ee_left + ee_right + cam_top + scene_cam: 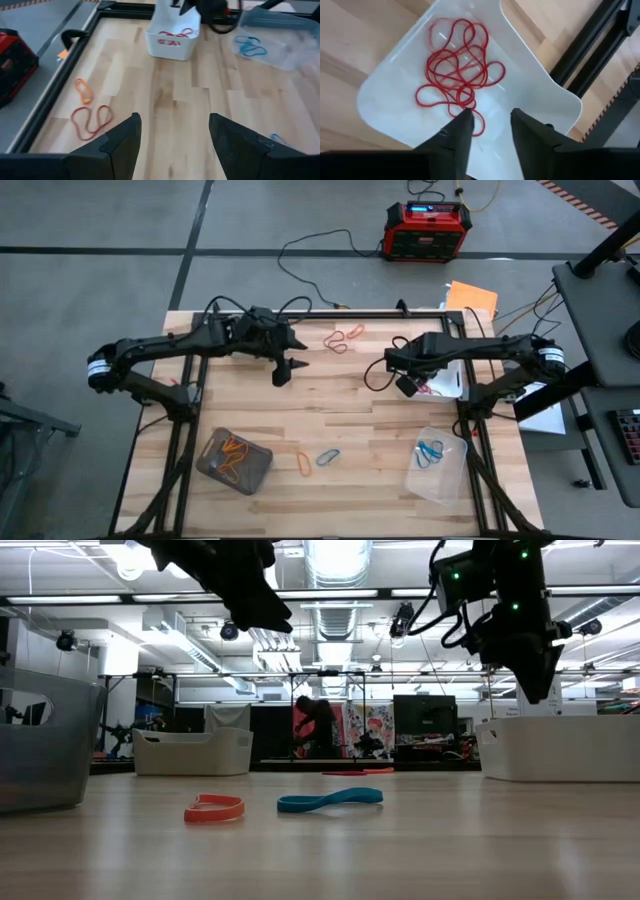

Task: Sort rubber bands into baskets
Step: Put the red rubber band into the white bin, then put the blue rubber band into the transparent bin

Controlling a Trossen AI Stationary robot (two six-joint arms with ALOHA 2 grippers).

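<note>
1. The right gripper [487,125] hangs over the white basket [540,100] at the right side of the table [350,410]. Its fingers are a little apart and hold nothing.
2. A tangle of red rubber bands [460,70] lies in the white basket, right under those fingers.
3. The left gripper [172,135] hangs above the bare wood at the far left part of the table. It is about half open and empty.
4. Loose red and orange bands [343,338] lie near the far edge of the table.
5. One orange band [214,808] and one blue band [330,800] lie close together near the front edge.
6. The grey-brown basket [234,461] holds orange bands.
7. A clear basket [436,466] holds blue bands.
</note>
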